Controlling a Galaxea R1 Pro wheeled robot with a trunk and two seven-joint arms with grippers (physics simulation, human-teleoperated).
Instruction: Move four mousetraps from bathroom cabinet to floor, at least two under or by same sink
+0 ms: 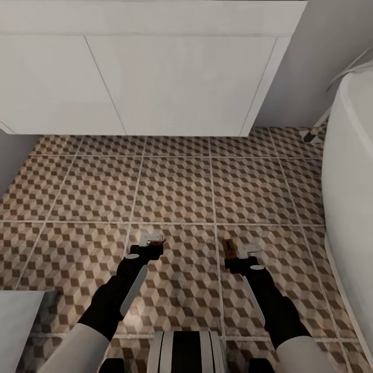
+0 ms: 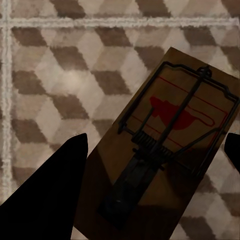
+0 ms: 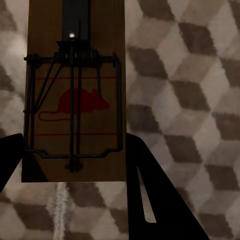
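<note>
Open bathroom floor (image 1: 176, 191) ahead; vanity (image 1: 155, 83) beyond, bathtub (image 1: 352, 197) right.

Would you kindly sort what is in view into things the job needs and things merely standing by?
Needed for the job:
- mousetrap in the left tool
- mousetrap in the right tool
- left tool
- right tool
- bathroom floor
- white vanity

Standing by:
- white bathtub

Mousetrap (image 3: 75, 100) between pincer (image 3: 75, 165) fingers
</note>
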